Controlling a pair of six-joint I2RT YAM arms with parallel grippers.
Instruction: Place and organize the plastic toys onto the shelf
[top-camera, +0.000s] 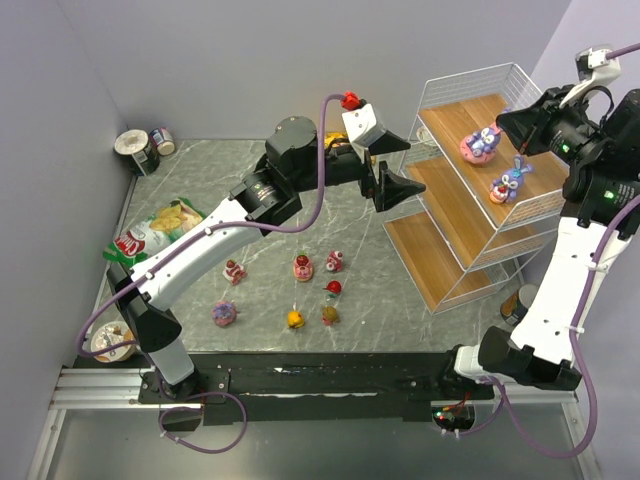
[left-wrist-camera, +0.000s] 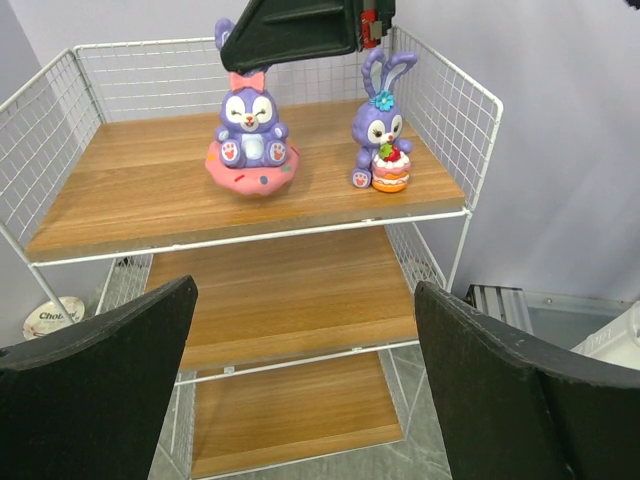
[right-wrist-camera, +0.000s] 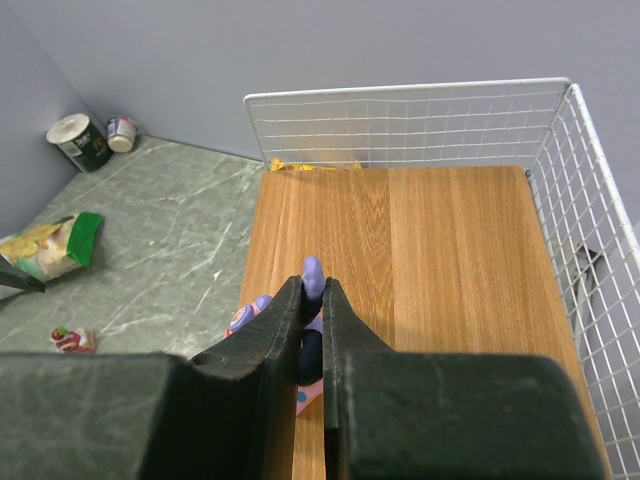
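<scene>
My right pincer (right-wrist-camera: 311, 288) was pinched narrow on an ear of the donut bunny (left-wrist-camera: 250, 130), which stood upright directly beneath it on the top board of the shelf (left-wrist-camera: 130, 190). My left pincer (left-wrist-camera: 305, 290) gaped wide and empty, facing the shelf. The loose toys (top-camera: 302, 268) lay below and behind it on the surface (top-camera: 230, 160), nearer that arm.

Shelf (left-wrist-camera: 130, 190) — white wire, matt wood boards; donut bunny (left-wrist-camera: 250, 135) — glossy plastic.
</scene>
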